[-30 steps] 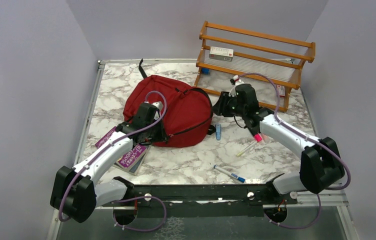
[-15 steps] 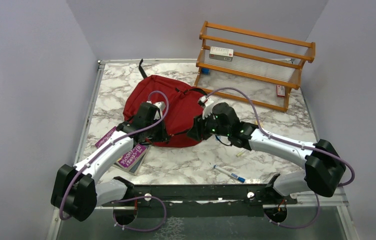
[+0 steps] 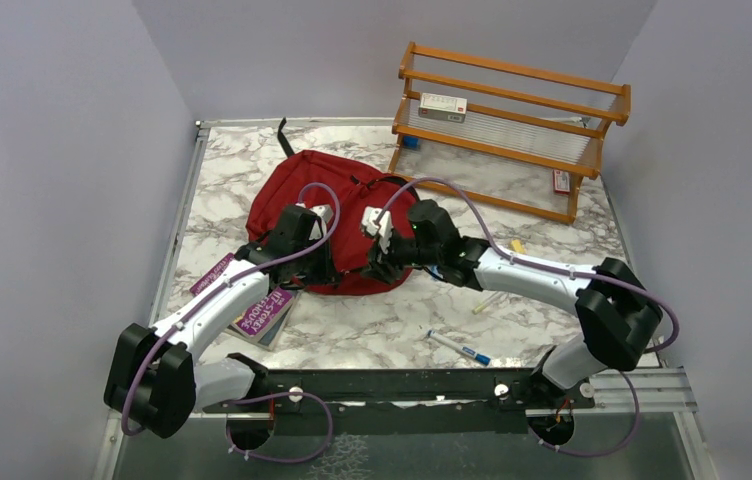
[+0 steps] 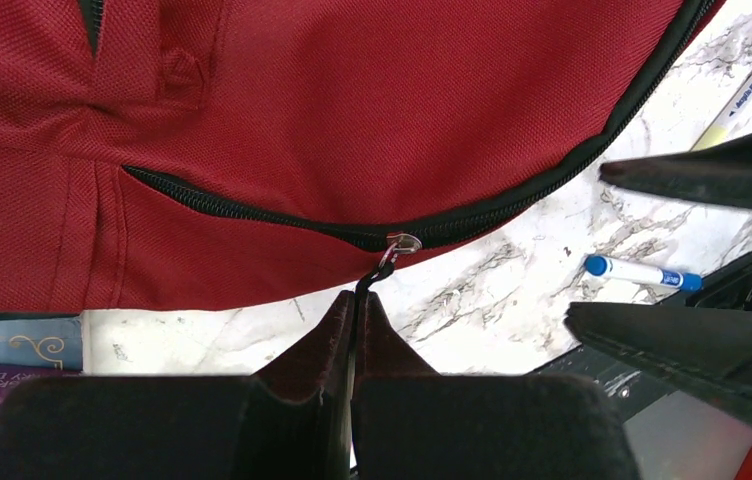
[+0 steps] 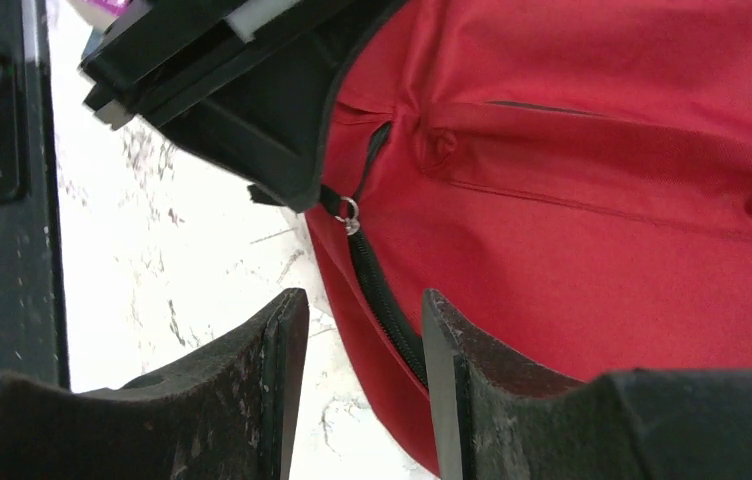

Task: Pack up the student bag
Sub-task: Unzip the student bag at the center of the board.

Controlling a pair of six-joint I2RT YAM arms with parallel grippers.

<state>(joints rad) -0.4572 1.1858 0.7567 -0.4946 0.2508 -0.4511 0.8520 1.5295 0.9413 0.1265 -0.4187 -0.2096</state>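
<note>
The student bag, a dark-red backpack, lies at the middle of the marble table with its black zipper along the near edge. My left gripper is at that edge. In the left wrist view it is shut on the black cord of the zipper pull. My right gripper is just to the right of it, open. In the right wrist view its jaws straddle the bag's zippered edge without closing on it. The zipper slider sits beside the left gripper's body.
A purple book lies beside the bag's left corner. A blue-capped marker and another pen lie on the table to the right. A wooden rack with a white box stands at the back right.
My right arm has swung left from beside the rack to the bag's near edge, next to the left gripper. The left arm and the bag have stayed put.
</note>
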